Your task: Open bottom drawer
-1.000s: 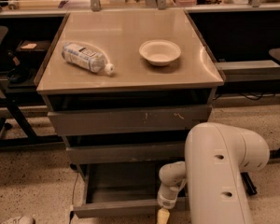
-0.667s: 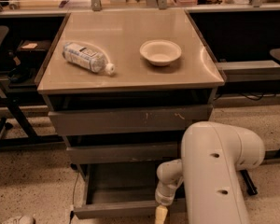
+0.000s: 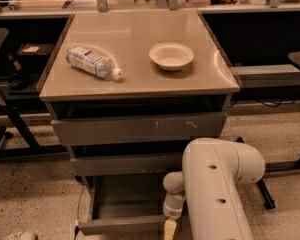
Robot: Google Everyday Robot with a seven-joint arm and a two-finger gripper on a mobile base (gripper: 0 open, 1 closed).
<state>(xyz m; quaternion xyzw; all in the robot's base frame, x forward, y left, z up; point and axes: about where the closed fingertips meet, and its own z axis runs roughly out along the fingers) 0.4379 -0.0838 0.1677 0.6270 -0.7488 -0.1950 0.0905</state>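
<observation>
Bottom drawer [image 3: 121, 224] stands out from the cabinet [image 3: 140, 129], gripper [image 3: 169, 228] at its front edge.
Camera view: drawer tray shows, lowest of three; gripper's grip can't tell. Bottle [image 3: 92, 61] and bowl [image 3: 171, 55] on top, apart.

Warm, yellowish indoor light falls from above. The desk [image 3: 140, 81] top is the brightest surface, with a pale sheen along its right edge. The bowl [image 3: 171, 55] casts a short, soft shadow toward the viewer, and the bottle [image 3: 92, 61] a thin one beneath it. The gaps above the drawer fronts are dark. The bottom drawer [image 3: 122, 225] lies in dim shade. The gripper [image 3: 170, 229], low in the view at that drawer's front right corner, is dimly lit, while the white arm [image 3: 215, 184] is evenly lit. The spaces under the neighbouring benches are almost black.
</observation>
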